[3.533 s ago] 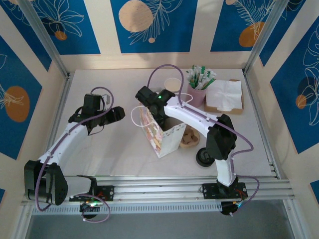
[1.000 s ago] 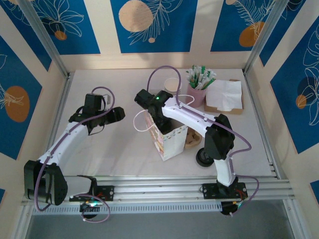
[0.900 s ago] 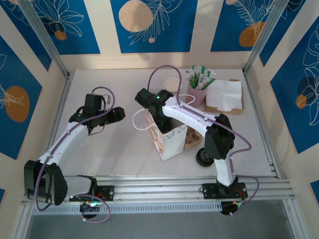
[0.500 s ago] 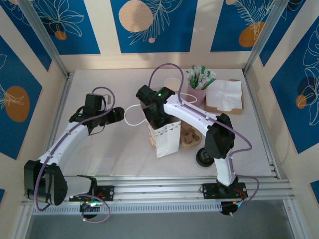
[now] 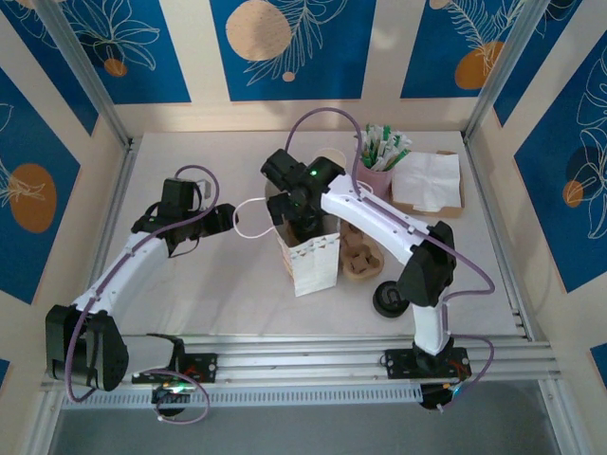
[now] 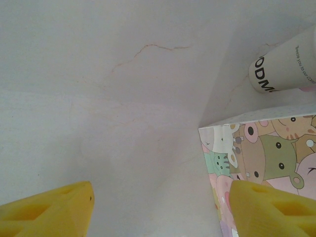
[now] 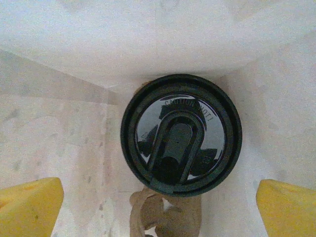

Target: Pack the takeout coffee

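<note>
Above the table, the top external view showed a tall paper gift bag printed with pastel cartoon animals (image 5: 318, 270) standing upright near the middle of the pale tabletop (image 5: 209, 284). The right gripper (image 5: 303, 223) hung at the bag's open mouth. The left gripper (image 5: 216, 220) hovered well apart from the bag, on its left. A loose flat black plastic lid (image 5: 389, 300) lay to the right of the bag, on the near side. A brown moulded cup carrier (image 5: 360, 258) sat just beside the bag's right wall. A lidless cream paper cup (image 5: 328, 161) stood behind the bag.

In the left wrist view, that gripper's yellow fingers (image 6: 49, 212) stood apart over bare table with nothing between them. A corner of the bag reached in from the right.

In the right wrist view, looking down between the bag's white inner walls, the takeout coffee (image 7: 181, 134), a cup topped with a round black plastic lid, stood upright in another brown moulded cup carrier inside the bag. The right gripper's yellow fingers (image 7: 29, 207) were spread wide at either side, clear of the lid and holding nothing.

With the cup resting inside the bag and free of the jaws, the packing itself looked done. What seemed left was to lift the right arm out of the mouth without catching the bag's walls or handle.
</note>
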Robot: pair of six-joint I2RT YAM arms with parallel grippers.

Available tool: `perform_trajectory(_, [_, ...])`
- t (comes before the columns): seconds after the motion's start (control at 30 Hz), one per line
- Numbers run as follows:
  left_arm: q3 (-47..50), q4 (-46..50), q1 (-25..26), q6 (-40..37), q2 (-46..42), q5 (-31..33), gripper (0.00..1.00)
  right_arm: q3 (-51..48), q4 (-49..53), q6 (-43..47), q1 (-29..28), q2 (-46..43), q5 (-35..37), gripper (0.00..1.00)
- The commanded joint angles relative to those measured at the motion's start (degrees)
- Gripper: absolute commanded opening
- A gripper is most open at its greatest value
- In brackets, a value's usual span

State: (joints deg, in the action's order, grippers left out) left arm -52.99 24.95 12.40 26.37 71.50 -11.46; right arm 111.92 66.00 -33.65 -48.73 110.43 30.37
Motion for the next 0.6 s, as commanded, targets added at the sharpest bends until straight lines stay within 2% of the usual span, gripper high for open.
perform_trajectory(0.0, [-1.8, 1.4, 0.8, -1.6, 0.1, 0.7, 0.73, 3.1, 3.1, 0.4, -0.7, -2.8, -0.7, 0.99])
perform_trajectory(0.17, [-1.8, 1.4, 0.8, -1.6, 0.2, 0.7, 0.72, 5.1, 3.8, 1.5, -1.3, -4.9, -1.1, 1.0])
perform_trajectory(0.57, [-1.8, 1.5, 0.9, -1.5, 0.1, 0.7, 0.73, 6.9, 5.8, 2.5, -2.2, -8.7, -1.8, 0.84])
